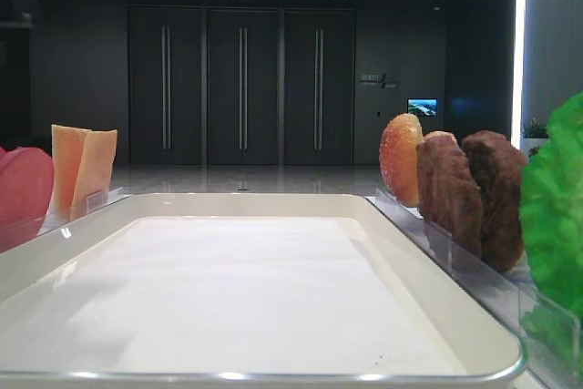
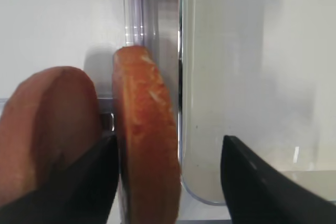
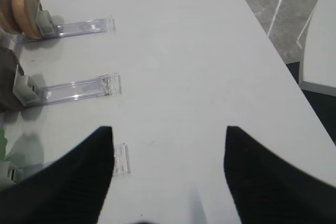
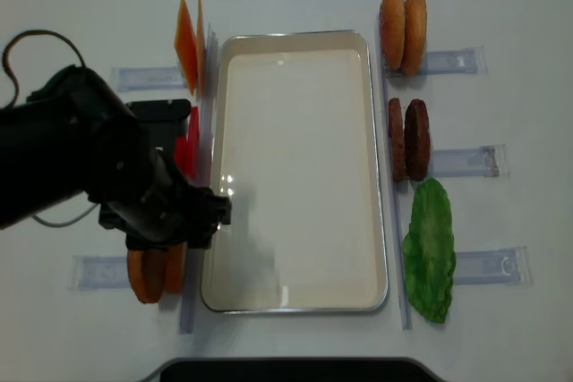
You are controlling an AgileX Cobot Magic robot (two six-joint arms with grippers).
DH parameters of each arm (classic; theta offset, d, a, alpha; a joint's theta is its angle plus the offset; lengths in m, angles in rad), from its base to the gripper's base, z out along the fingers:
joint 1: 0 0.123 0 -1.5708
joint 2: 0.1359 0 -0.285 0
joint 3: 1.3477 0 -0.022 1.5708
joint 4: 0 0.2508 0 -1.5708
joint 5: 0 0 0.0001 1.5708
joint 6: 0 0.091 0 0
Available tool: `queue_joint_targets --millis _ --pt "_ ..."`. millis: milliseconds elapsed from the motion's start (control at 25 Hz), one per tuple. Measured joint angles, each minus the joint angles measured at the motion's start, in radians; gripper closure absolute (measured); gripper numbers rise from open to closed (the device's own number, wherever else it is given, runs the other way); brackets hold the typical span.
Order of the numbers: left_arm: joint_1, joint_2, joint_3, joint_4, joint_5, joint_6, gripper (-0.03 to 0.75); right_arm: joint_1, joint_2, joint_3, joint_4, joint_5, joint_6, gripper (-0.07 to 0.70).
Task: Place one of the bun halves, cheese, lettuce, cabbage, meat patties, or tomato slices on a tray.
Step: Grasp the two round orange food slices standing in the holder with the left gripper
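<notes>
Left gripper (image 2: 165, 177): jaws stand wide apart, nothing clamped. In the left wrist view its two dark fingers straddle one upright bun half (image 2: 144, 140); a second bun half (image 2: 47, 145) stands just outside the left finger, apparently touching it or nearly so. Both halves sit edge-up in a clear rack (image 2: 137, 9) that runs on ahead of the tool.

Tray (image 4: 295, 167): lies immediately to the right of the bun, its glossy rim between the two fingers. The liner is bare; nothing has been placed on it.

Right gripper (image 3: 168, 177): fingers spread, idle over bare table (image 3: 184, 51), well away from the racks on its side.

Judged step: lining up to close on the inner bun half.

Risks from here:
- The left finger sits in the narrow gap between the two halves. Closing off-centre could shove the outer half over or drag it along.
- The bun would be held by its rounded edge only. A shallow grip could let it pivot or slip once lifted.
- The right finger is close to the tray rim. Any sideways drift could catch the rim and shift the tray.
- The rack is light. A pull not straight up could lift or skew it with the bun.

Contact between fingers and bun cannot be confirmed from these views.
</notes>
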Motion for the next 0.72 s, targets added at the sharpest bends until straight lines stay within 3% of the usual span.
queue_joint_targets --millis 320,400,600,720 --pt "0.0 0.009 0.0 0.0 -0.001 0.0 0.272 0.0 0.0 0.0 0.0 0.0 0.0 0.197" --pt "0.0 0.009 0.0 -0.002 0.004 0.0 0.331 0.0 0.0 0.0 0.0 0.0 0.0 0.197" --pt "0.0 0.009 -0.002 0.005 0.07 0.0 0.571 0.0 0.0 0.0 0.0 0.0 0.0 0.197" --pt "0.0 0.009 -0.003 0.0 0.076 0.007 0.573 0.0 0.0 0.0 0.0 0.0 0.0 0.197"
